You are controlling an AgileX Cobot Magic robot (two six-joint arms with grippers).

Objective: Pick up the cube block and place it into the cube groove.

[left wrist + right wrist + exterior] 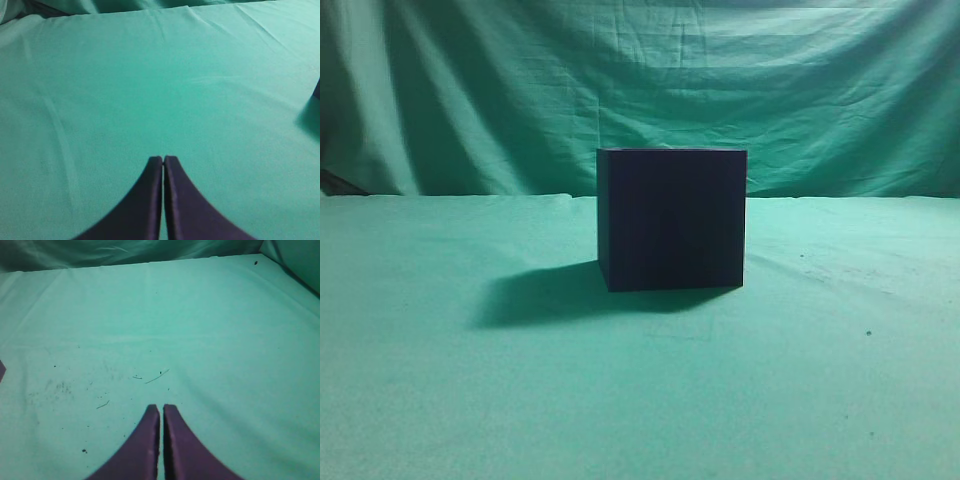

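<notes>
Exterior view shows the cube groove point(672, 220), a large dark box, standing upright at the middle of the green cloth-covered table point(450, 400), its shadow falling to the left. No smaller cube block shows in any view. Left wrist view has the left gripper point(163, 159) with fingertips pressed together, holding nothing, above bare cloth; a dark corner shows at the right edge. Right wrist view has the right gripper point(161, 407) likewise closed and empty, over cloth flecked with small debris point(156, 376).
</notes>
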